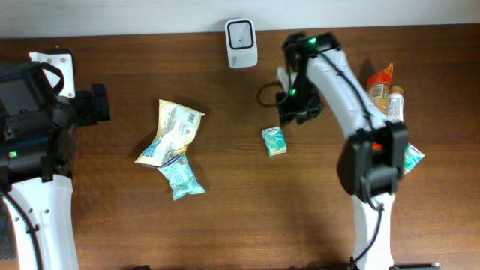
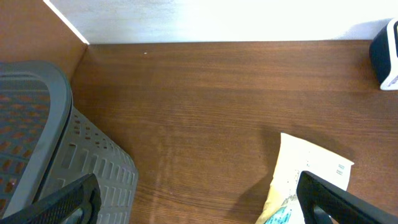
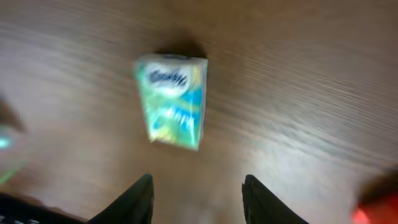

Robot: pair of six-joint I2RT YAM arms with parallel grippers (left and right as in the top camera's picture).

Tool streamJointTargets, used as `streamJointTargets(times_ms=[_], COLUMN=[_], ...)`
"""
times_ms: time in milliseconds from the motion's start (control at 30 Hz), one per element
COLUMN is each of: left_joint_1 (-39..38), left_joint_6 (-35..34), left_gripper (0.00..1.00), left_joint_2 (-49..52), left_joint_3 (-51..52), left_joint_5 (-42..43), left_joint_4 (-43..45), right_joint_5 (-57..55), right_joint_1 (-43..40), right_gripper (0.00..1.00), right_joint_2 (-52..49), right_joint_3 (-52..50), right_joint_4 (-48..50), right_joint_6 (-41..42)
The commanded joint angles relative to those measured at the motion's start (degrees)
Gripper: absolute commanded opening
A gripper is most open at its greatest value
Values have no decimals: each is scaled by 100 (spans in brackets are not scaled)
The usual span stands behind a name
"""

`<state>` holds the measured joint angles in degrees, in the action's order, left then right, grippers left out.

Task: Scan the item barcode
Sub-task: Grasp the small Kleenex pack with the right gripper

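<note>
A small green and blue box (image 1: pixel 274 140) (image 3: pixel 173 101) lies flat on the wooden table, and no barcode shows on it. My right gripper (image 1: pixel 295 111) (image 3: pixel 198 178) hovers just behind it, open, with nothing between its fingers; the right wrist view is motion-blurred. The white scanner (image 1: pixel 241 43) (image 2: pixel 387 56) stands at the table's back edge. Far to the left, my left gripper (image 1: pixel 100 105) (image 2: pixel 198 180) is wide open and empty above bare wood.
A pale yellow snack packet (image 1: pixel 175 129) (image 2: pixel 310 177) and a teal packet (image 1: pixel 181 177) lie left of centre. A grey perforated basket (image 2: pixel 43 143) sits under the left arm. Bottles (image 1: pixel 385 88) and another teal packet (image 1: pixel 413 157) are at the right.
</note>
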<state>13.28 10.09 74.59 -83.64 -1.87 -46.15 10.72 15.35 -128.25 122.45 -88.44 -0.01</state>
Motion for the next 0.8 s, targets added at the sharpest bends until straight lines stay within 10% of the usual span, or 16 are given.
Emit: streamJointTargets(times_ms=[0, 333, 667, 767], left_joint_1=[28, 28, 28, 28], left_joint_6=[74, 74, 74, 74], left_gripper=[99, 99, 99, 99], left_joint_2=[-4, -4, -4, -4], left_joint_3=[-59, -59, -59, -59], left_joint_5=[66, 66, 66, 66], left_joint_4=[4, 4, 4, 4], right_joint_5=[-66, 1893, 2363, 2406], right_joint_1=[-11, -514, -638, -643], right_gripper=[45, 46, 37, 13], right_joint_2=[918, 1078, 1012, 984], right_joint_3=[42, -3613, -4640, -4642], right_joint_4=[-11, 3147, 4334, 4345], right_joint_6=[-37, -98, 31, 52])
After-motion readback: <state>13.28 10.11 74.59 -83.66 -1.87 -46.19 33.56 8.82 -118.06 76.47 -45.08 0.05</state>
